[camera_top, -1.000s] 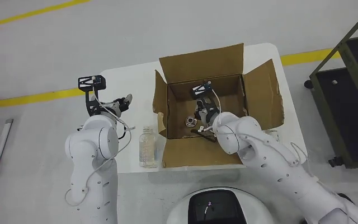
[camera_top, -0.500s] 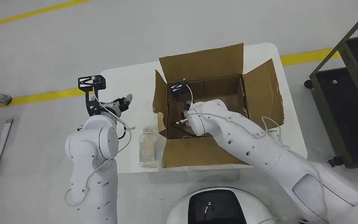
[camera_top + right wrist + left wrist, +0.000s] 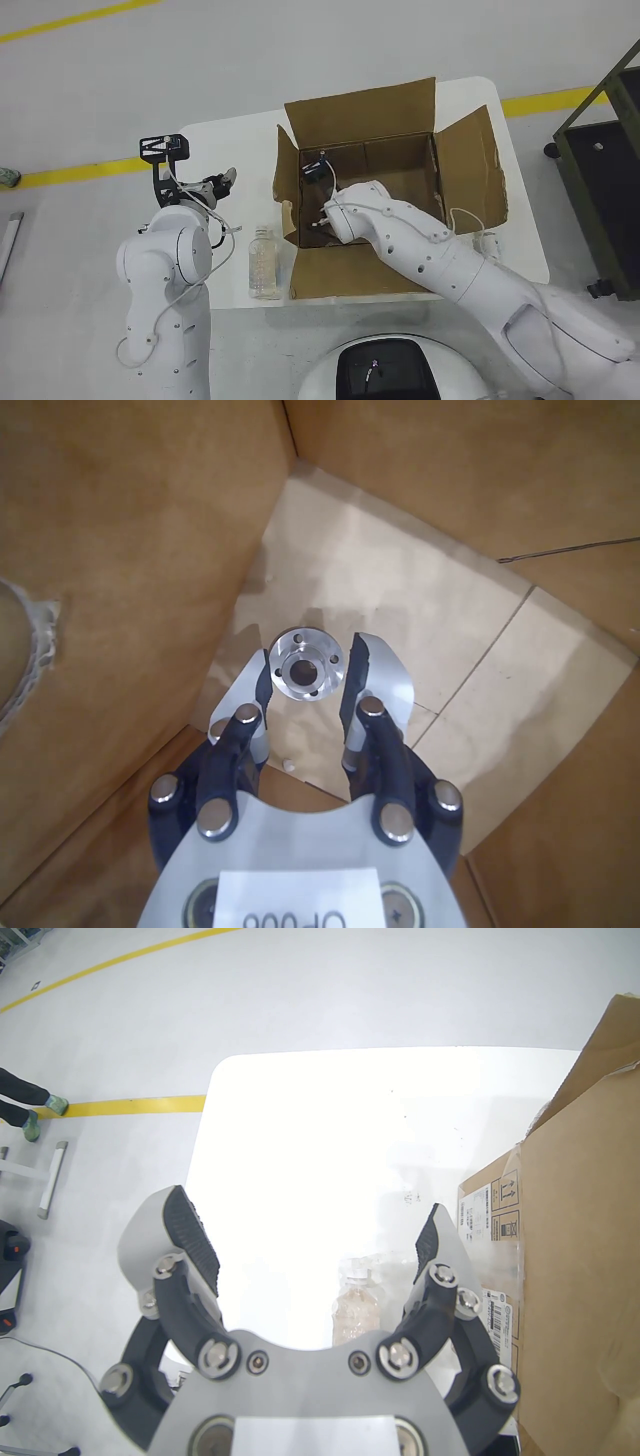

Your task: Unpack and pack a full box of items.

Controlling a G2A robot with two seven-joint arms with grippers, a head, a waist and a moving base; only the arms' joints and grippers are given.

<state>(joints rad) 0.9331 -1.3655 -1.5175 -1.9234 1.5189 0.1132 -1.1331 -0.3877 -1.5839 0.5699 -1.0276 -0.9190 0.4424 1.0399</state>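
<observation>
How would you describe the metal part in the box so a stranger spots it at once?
Find the open cardboard box on the white table. On its floor, framed by the right gripper, lies a shiny round metal flange with a centre bore and small bolt holes. Its neighbour, a clear bottle, is outside the box.

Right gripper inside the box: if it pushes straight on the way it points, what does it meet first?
Probably the round silver metal flange lying on the floor of the brown cardboard box, centred in the open right gripper. The height above it is unclear.
</observation>
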